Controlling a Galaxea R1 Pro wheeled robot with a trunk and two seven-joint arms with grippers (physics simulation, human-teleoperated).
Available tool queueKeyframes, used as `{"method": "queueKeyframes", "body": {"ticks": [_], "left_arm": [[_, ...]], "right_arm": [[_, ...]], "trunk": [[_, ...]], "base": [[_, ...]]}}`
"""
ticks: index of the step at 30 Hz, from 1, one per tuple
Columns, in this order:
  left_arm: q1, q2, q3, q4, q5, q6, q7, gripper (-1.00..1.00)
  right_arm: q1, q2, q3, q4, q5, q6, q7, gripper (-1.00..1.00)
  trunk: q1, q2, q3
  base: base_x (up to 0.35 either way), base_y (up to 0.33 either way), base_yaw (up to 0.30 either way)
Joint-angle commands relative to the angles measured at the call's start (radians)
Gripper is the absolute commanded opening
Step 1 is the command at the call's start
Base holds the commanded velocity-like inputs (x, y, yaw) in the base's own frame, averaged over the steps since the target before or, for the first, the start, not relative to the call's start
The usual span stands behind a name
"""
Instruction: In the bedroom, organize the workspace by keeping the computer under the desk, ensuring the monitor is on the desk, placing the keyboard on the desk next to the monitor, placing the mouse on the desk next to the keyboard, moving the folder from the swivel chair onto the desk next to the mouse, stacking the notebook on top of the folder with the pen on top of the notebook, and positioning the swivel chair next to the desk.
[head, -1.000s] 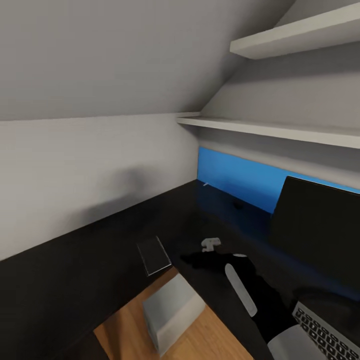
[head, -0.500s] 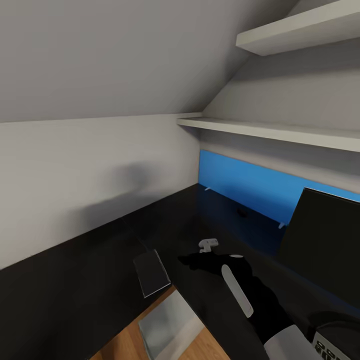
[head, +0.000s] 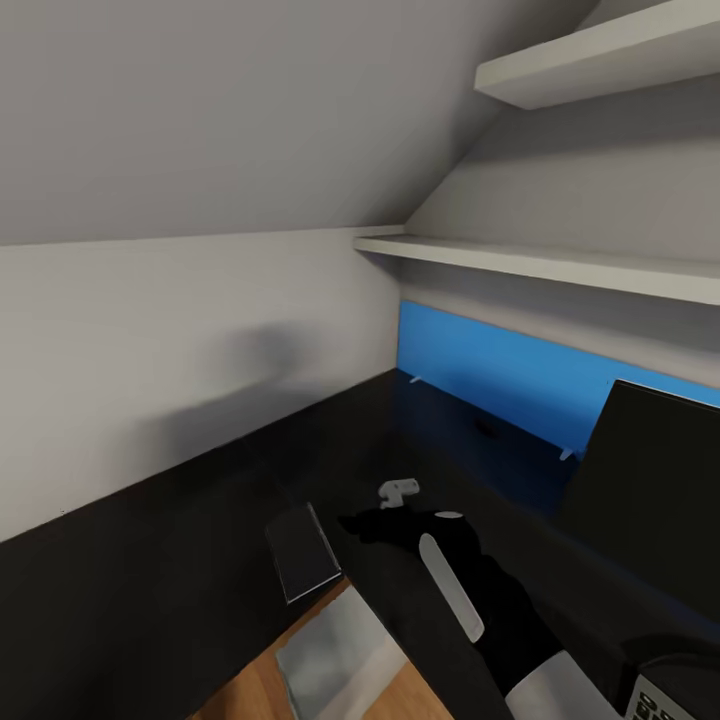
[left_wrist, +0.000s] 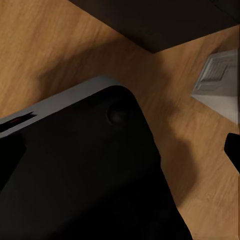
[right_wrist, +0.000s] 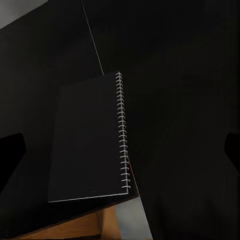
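Two walls meet at the upper middle of the head view, and below them we see the glossy black worktop (head: 150, 560) that fills the lower left of the frame and runs to the right under the shelves (head: 540, 260). Near the lower middle, the notebook (head: 305, 550) lies flat on the worktop, close to the inner edge where the wooden floor (head: 250, 690) begins. In the right wrist view the notebook (right_wrist: 90, 142) shows a black cover and a white spiral binding along one side, and one of its corners reaches almost to the edge of the worktop. Just below the notebook in the head view, at the bottom middle, the light grey computer (head: 335, 655) stands on the floor. To the right of the notebook, the right hand (head: 375, 520) hovers over the worktop on its black arm; its fingers are wide apart, and nothing is visibly in it. In the right wrist view two dark finger tips stand at opposite edges of the frame, well apart from the notebook. Behind, a long blue panel (head: 480, 370) runs along the wall. At the right edge stands the black monitor (head: 650, 490). In the bottom right corner a part of the keyboard (head: 655, 705) shows. We cannot tell the state of the left hand.
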Motion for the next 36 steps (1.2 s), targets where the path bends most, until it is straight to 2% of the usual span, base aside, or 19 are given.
{"method": "queueKeyframes", "body": {"ticks": [1, 8, 27, 29, 33, 36], "left_arm": [[0.000, -0.001, 0.000, -0.001, 0.006, 0.002, -0.004, 1.00], [0.000, -0.002, -0.002, -0.001, 0.005, 0.002, -0.003, 1.00], [-0.001, -0.001, -0.007, 0.000, 0.003, 0.002, -0.003, 1.00], [-0.001, -0.001, -0.007, 0.000, 0.003, 0.002, -0.003, 1.00], [-0.001, -0.001, -0.007, 0.000, 0.003, 0.002, -0.003, 1.00], [-0.001, -0.001, -0.007, 0.000, 0.002, 0.002, -0.003, 1.00]], "right_arm": [[-0.001, 0.003, 0.001, -0.001, 0.004, 0.004, -0.003, 1.00], [0.000, 0.006, 0.005, 0.000, 0.002, 0.003, -0.015, 1.00], [-0.001, 0.007, 0.000, 0.002, 0.004, -0.004, -0.028, 1.00], [-0.002, 0.008, -0.003, 0.010, 0.003, -0.004, -0.044, 1.00], [-0.020, 0.023, -0.008, 0.065, -0.001, -0.027, -0.120, 1.00], [-0.070, 0.041, -0.023, 0.160, -0.004, -0.120, -0.225, 1.00]], "trunk": [[0.000, -0.001, -0.001], [0.000, -0.001, -0.001], [0.000, -0.001, -0.001], [0.000, -0.001, -0.001], [0.000, -0.001, -0.001], [0.000, -0.001, -0.001]], "base": [[0.251, 0.000, 0.000], [0.213, 0.000, 0.000], [0.055, 0.000, 0.000], [0.001, 0.000, 0.000], [0.000, 0.000, 0.000], [0.000, 0.000, 0.000]]}}
